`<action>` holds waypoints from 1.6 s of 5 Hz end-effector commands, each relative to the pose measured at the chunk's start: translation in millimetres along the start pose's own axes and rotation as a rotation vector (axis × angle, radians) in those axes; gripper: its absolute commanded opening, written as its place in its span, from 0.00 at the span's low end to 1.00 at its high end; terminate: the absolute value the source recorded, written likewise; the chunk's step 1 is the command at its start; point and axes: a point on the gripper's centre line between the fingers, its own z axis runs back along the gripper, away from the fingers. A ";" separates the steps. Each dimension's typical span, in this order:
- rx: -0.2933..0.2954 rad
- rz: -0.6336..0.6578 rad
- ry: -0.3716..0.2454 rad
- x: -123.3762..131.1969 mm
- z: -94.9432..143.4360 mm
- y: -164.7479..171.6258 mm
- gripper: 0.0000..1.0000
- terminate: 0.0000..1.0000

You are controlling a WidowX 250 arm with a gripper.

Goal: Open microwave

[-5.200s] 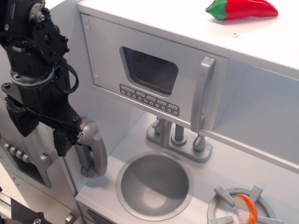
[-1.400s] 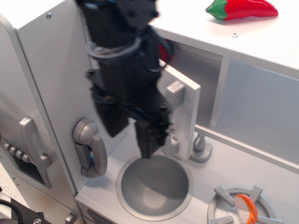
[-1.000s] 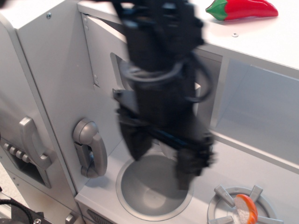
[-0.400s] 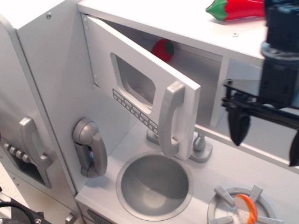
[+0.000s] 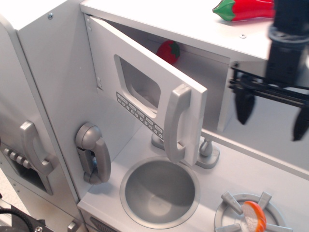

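The microwave door (image 5: 140,92) stands swung open toward me, hinged at its left edge. It has a rounded window, a button strip and a vertical silver handle (image 5: 176,123). A red toy fruit (image 5: 168,51) shows inside the microwave compartment. My black gripper (image 5: 273,113) hangs at the right, in front of the doorless cubby, well away from the door. Its two fingers are spread wide and hold nothing.
A round sink (image 5: 160,191) and faucet (image 5: 206,151) lie below the door. A grey phone handset (image 5: 94,154) hangs on the left wall. A burner with an orange-white item (image 5: 254,217) is bottom right. A red pepper (image 5: 244,9) lies on top. A grey door with a curved handle (image 5: 33,147) is at far left.
The microwave door went from shut to swung open. My gripper started near the phone handset, crossed to the right and has now risen slightly in front of the cubby.
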 end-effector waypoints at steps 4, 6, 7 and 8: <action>0.090 -0.055 -0.140 -64.8 23.7 130.9 1.00 0.00; 0.095 -0.113 -0.137 -99.6 35.4 162.6 1.00 0.00; 0.086 -0.121 -0.138 -104.6 38.5 168.3 1.00 0.00; 0.053 -0.117 -0.121 -103.7 46.1 158.4 1.00 0.00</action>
